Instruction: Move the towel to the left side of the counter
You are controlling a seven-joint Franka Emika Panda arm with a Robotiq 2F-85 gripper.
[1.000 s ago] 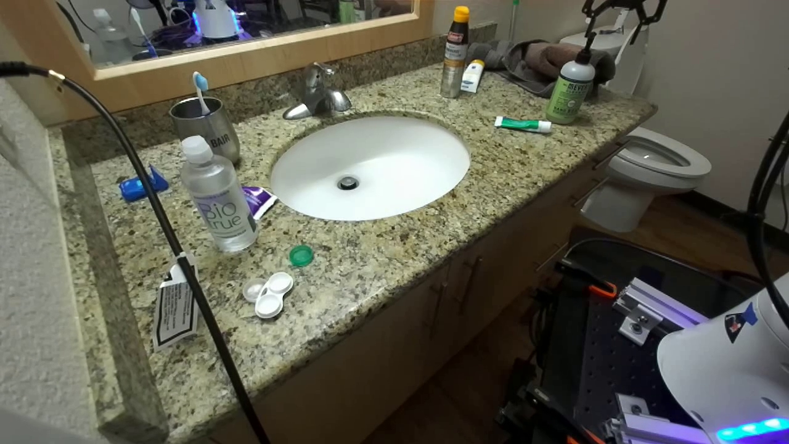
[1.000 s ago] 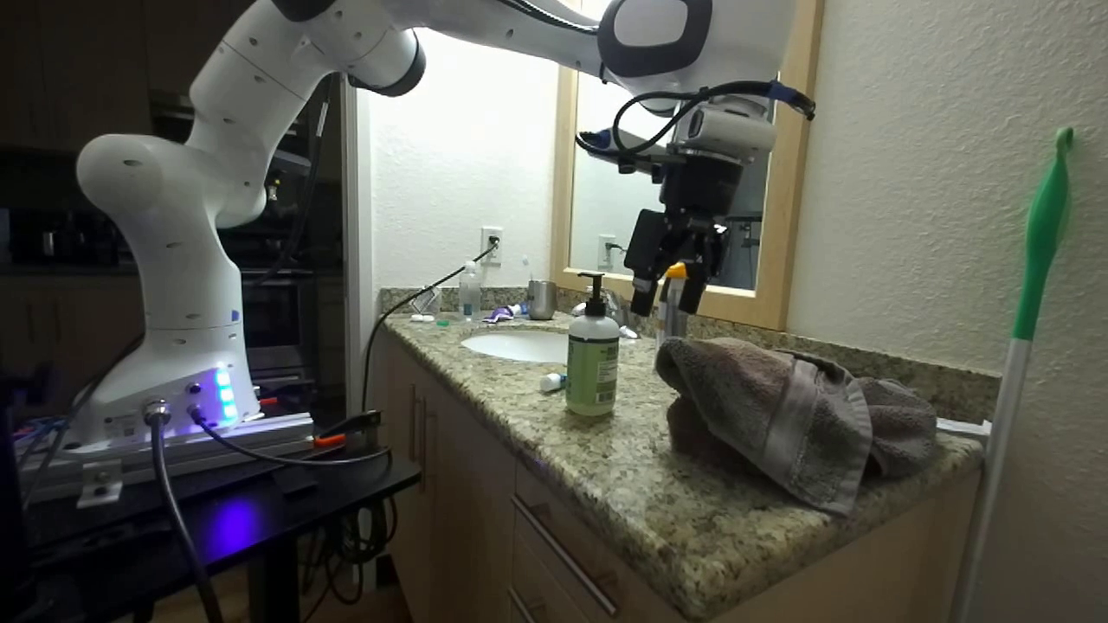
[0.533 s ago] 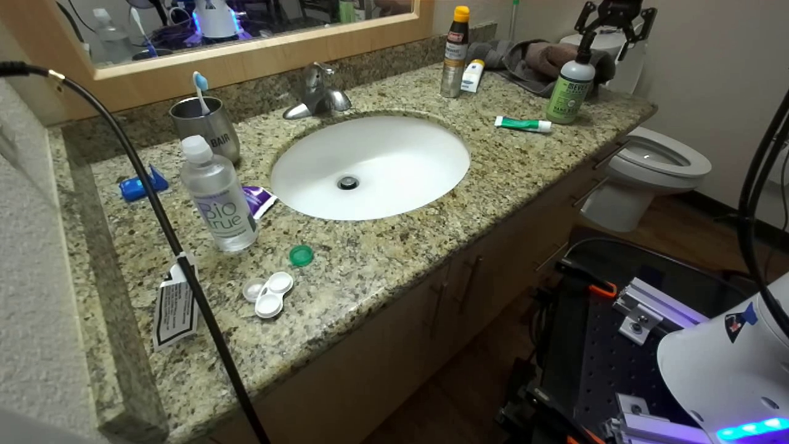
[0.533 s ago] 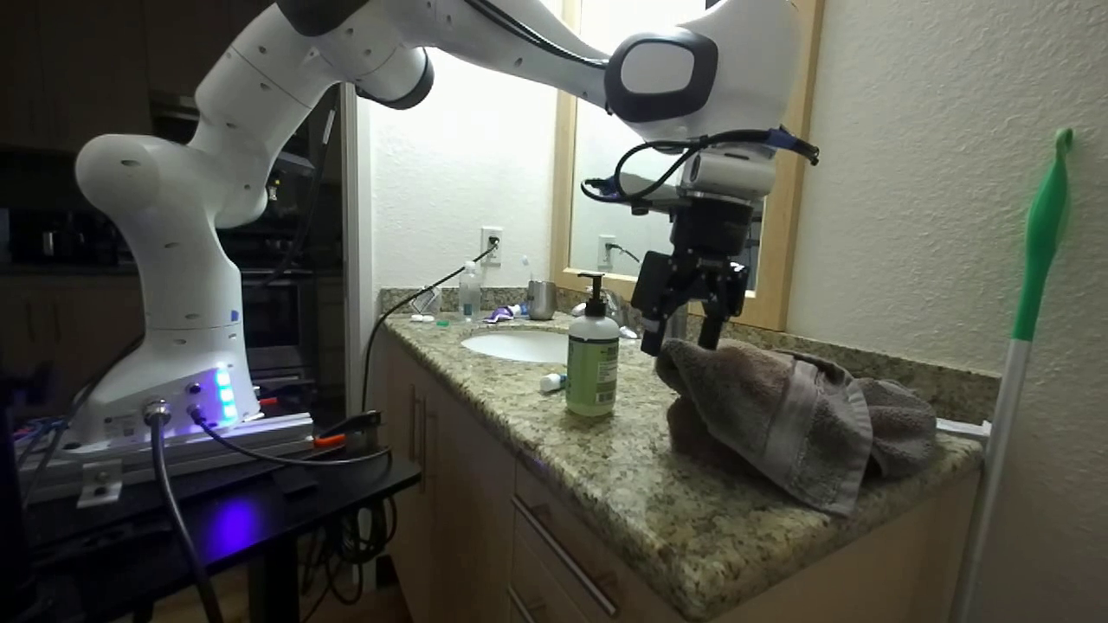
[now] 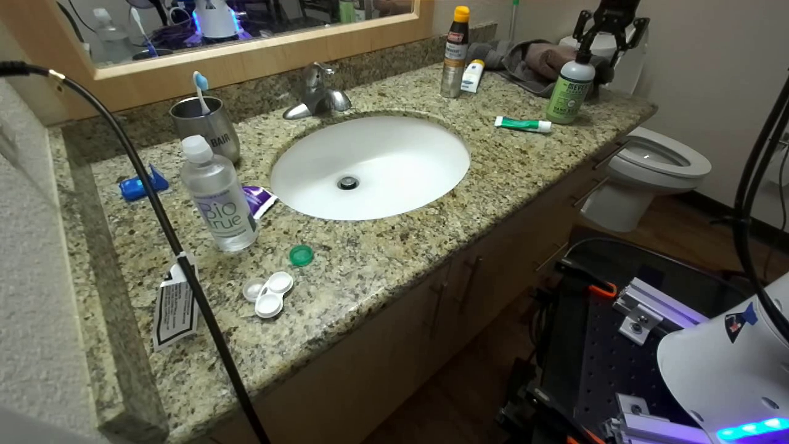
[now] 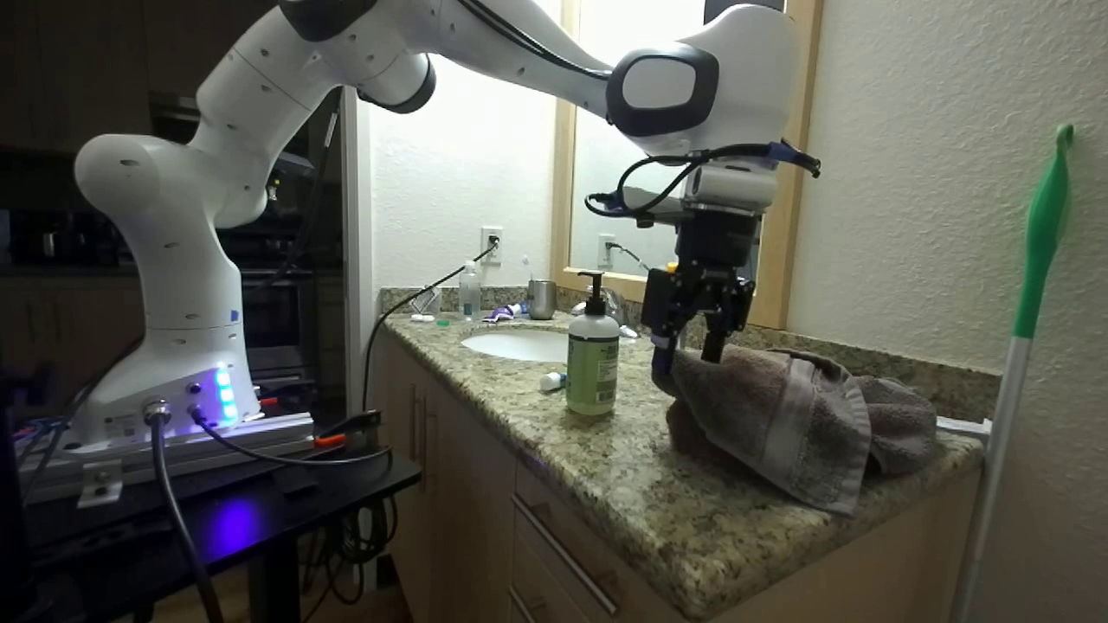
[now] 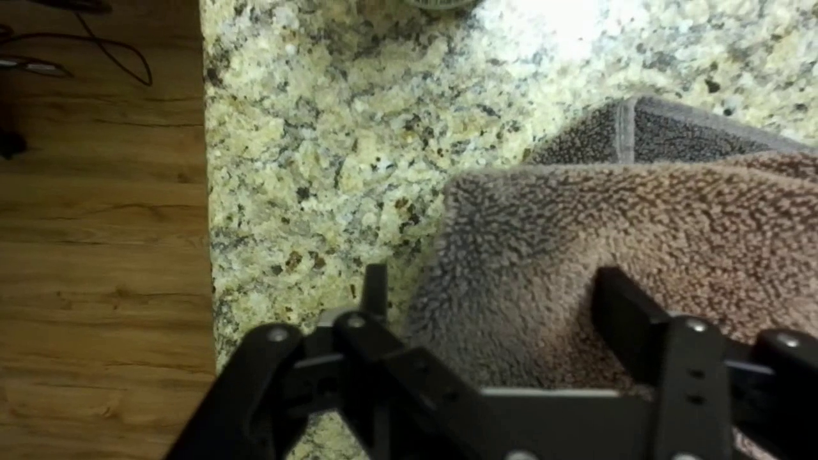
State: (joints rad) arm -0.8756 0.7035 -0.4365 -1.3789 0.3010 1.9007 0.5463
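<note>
In an exterior view, a clear bottle (image 5: 219, 200) left of the sink (image 5: 400, 179) carries "Bio" over "true" on its front. A metal cup (image 5: 212, 132), also left of the sink but farther back, bears "BAIR". Well right of the sink, a green pump bottle (image 5: 570, 92) shows "MEYER" and, lower down, "HAND"; its remaining print is blurred. The lettering on a yellow-capped can (image 5: 455, 55) and a white tube (image 5: 473, 76), both right of the sink toward the back, and on a bordered cord tag (image 5: 175, 311), farther left of the sink, is too small to read.

Pale textured wall (image 6: 935, 251) beside wood-framed mirror (image 5: 271, 23); wood-grain floor (image 7: 102, 255)
</note>
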